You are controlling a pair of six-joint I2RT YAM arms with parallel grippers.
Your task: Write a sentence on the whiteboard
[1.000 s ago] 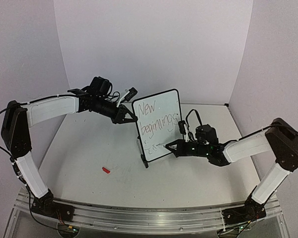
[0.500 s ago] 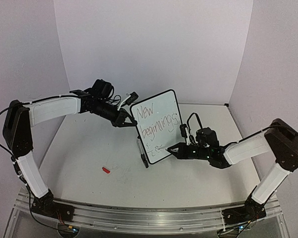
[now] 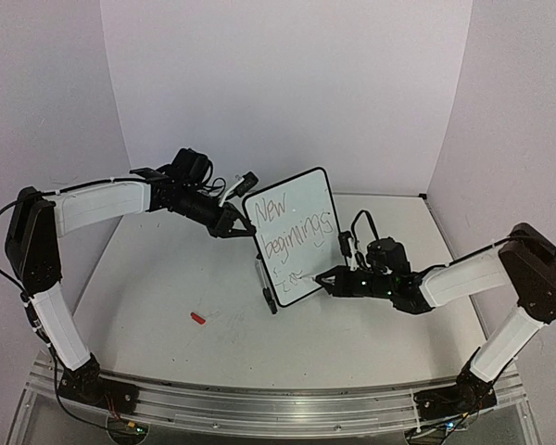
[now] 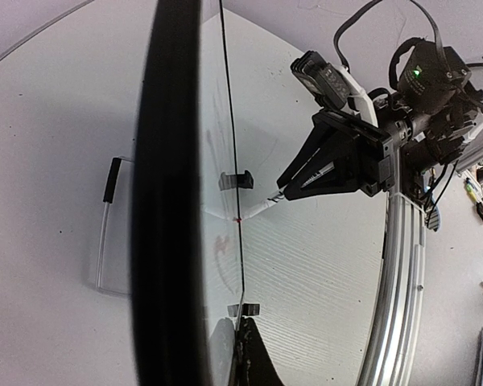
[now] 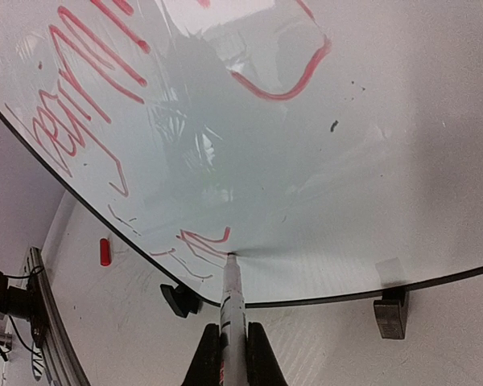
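We see the whiteboard standing on its feet near the middle of the table, a little tilted. The left gripper is closed on its upper left edge. The right gripper is closed on a marker. Its tip touches the board low down, at the third line of the sentence. A small red piece lies apart.

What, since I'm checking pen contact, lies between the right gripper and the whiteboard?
A marker, clamped in the right gripper, its tip touching the whiteboard near the lower edge. The right wrist view shows it.
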